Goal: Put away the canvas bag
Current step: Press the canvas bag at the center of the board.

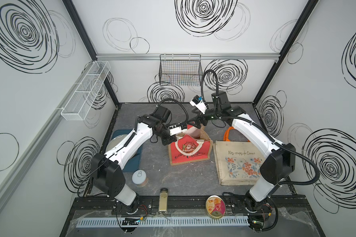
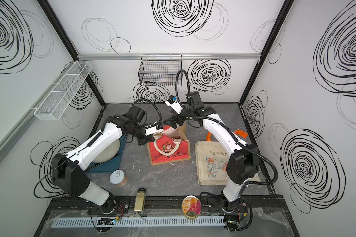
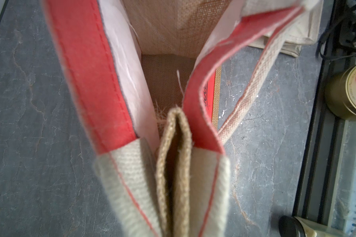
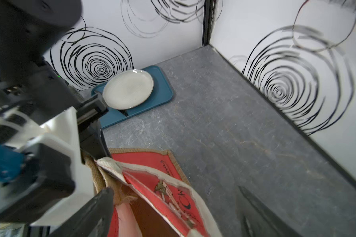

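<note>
**Left gripper** (image 1: pixel 175 135): closed tight on the rim of the red bag (image 1: pixel 187 158), pinching the folded side gusset. The bag stands directly below its fingers with a narrow mouth.
- Risk: the hold is on one fold only, so the rim could slip free or the mouth could fold shut.
- A loose handle strap (image 3: pixel 257 90) droops just beyond that grip and could snag anything lowered in.

**Right gripper** (image 1: pixel 198 122): jaws spread wide and holding nothing, just above the red bag's opposite rim.

**Canvas bag** (image 1: pixel 234 164): flat on the table and untouched. It lies well apart from the right gripper, back beneath that arm's own forearm.
- Judged risk: in picking up a limp, flat panel, the fingers may catch a single layer.
- The arm's sweep may also topple the red bag.
</note>
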Tool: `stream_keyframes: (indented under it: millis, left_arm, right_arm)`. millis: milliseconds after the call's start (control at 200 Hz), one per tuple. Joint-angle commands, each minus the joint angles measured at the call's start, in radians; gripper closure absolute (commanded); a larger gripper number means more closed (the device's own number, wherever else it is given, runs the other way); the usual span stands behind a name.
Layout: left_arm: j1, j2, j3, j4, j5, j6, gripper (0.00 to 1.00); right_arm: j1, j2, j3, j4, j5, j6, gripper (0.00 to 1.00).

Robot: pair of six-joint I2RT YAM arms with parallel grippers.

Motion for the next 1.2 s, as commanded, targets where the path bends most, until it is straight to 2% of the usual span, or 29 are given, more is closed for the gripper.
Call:
stream_keyframes:
  millis: [0,100,135,265,340,365,390,405,420,450,475,535,570,656,766,891,1036,1116,1196]
  left_arm:
    - [0.022,-0.022,0.018,-0.021,0.055,0.071,1.00]
    - [0.023,-0.022,0.013,-0.012,0.054,0.071,1.00]
    - [0.022,-0.020,0.013,-0.011,0.051,0.067,0.96]
    - [0.026,-0.022,-0.002,0.021,0.030,0.033,0.90]
    - [0.028,-0.032,-0.017,0.051,0.009,-0.001,0.86]
    - [0.027,-0.036,-0.023,0.067,-0.002,-0.023,0.76]
    - [0.028,-0.039,-0.030,0.080,-0.011,-0.038,0.72]
    - [0.029,-0.041,-0.032,0.083,-0.015,-0.042,0.66]
    - [0.028,-0.043,-0.034,0.087,-0.016,-0.047,0.63]
    - [0.029,-0.044,-0.036,0.095,-0.020,-0.061,0.62]
    - [0.030,-0.044,-0.036,0.103,-0.020,-0.073,0.52]
    - [0.028,-0.041,-0.033,0.114,-0.017,-0.090,0.49]
    - [0.026,-0.036,-0.029,0.114,-0.010,-0.093,0.51]
    - [0.020,-0.020,-0.012,0.102,-0.002,-0.097,0.57]
    - [0.024,-0.012,-0.004,0.092,-0.003,-0.096,0.66]
    - [0.028,-0.017,0.000,0.089,0.011,-0.097,0.68]
    - [0.044,-0.037,-0.002,0.110,0.051,-0.109,0.68]
    - [0.053,-0.045,-0.001,0.109,0.049,-0.113,0.69]
    - [0.068,-0.050,-0.002,0.101,0.048,-0.114,0.73]
  right_arm:
    - [0.007,0.019,0.014,-0.075,-0.031,-0.072,0.13]
    - [0.038,0.040,0.031,-0.105,-0.036,-0.094,0.21]
    - [0.051,0.050,0.038,-0.128,-0.033,-0.110,0.25]
    - [0.065,0.081,0.062,-0.213,-0.048,-0.126,0.56]
    - [0.055,0.087,0.068,-0.247,-0.052,-0.129,0.59]
    - [0.050,0.085,0.066,-0.250,-0.056,-0.129,0.60]
    - [0.047,0.084,0.066,-0.252,-0.056,-0.129,0.64]
    - [0.046,0.084,0.065,-0.255,-0.053,-0.131,0.65]
    - [0.046,0.083,0.067,-0.256,-0.049,-0.130,0.65]
    - [0.046,0.082,0.069,-0.260,-0.040,-0.130,0.65]
    - [0.046,0.081,0.069,-0.260,-0.038,-0.130,0.65]
    - [0.049,0.078,0.072,-0.261,-0.039,-0.125,0.63]
    - [0.049,0.076,0.075,-0.263,-0.046,-0.118,0.56]
    - [0.050,0.078,0.105,-0.286,-0.055,-0.075,0.27]
    - [0.049,0.085,0.143,-0.348,-0.088,-0.035,0.16]
    - [0.056,0.090,0.129,-0.374,-0.085,-0.018,0.13]
    - [0.093,0.108,0.097,-0.370,0.058,-0.032,0.11]
    - [0.095,0.117,0.094,-0.372,0.106,-0.046,0.14]
    - [0.095,0.108,0.068,-0.349,0.158,-0.066,0.21]
